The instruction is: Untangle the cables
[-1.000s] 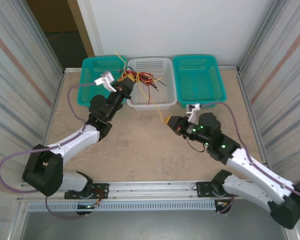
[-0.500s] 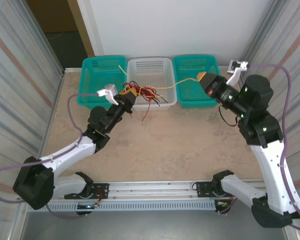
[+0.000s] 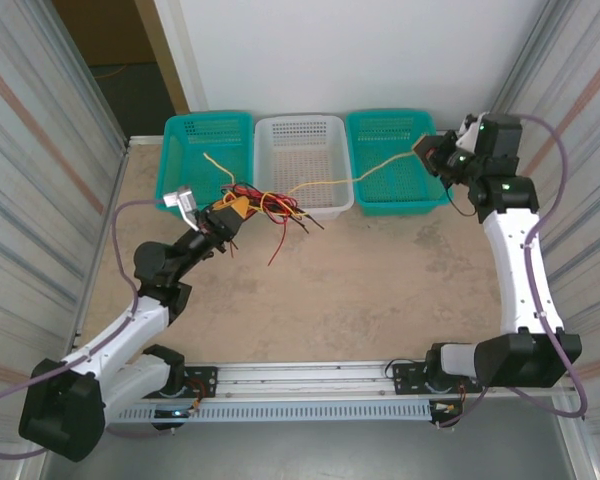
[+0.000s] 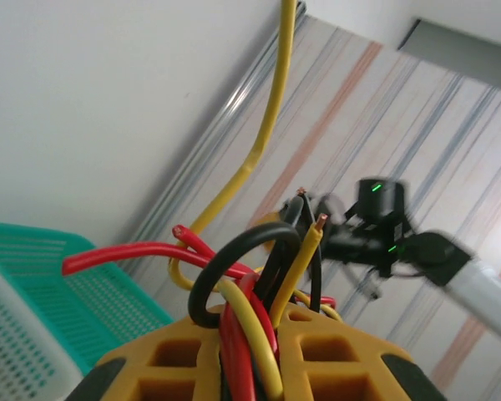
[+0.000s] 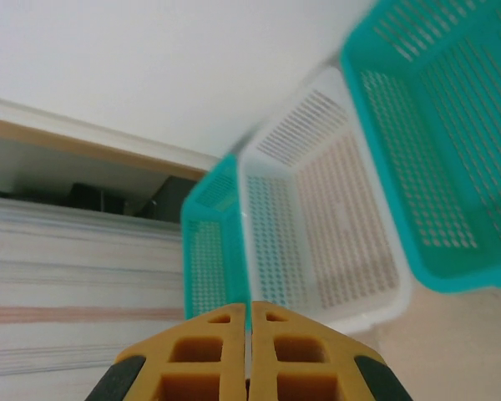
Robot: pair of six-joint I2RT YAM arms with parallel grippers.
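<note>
1. Cables [image 3: 272, 204]: a red, black and yellow knot, held above the table [image 3: 360, 290] just in front of the white basket [image 3: 300, 120]. Loose red ends hung below it.
2. Left gripper [image 3: 230, 213]: nearly closed and clamped on the knot. In the wrist view, strands of all three colours ran between its fingers [image 4: 175, 361].
3. Right gripper [image 3: 426, 153]: fully closed, over the right-hand teal basket [image 3: 395, 114]. It pinched the far end of one yellow cable [image 3: 330, 181], which ran nearly straight from the knot.
4. Step, as judged: drawing that yellow strand free of the knot.
5. Handling, as judged:
   - The pull was best made steadily along the strand's own line, away from the left gripper.
   - The left grip served as anchor but possibly pinned the same strand, so it was to be eased if the strand bound.
   - Red and black loops risked cinching tighter.
</note>
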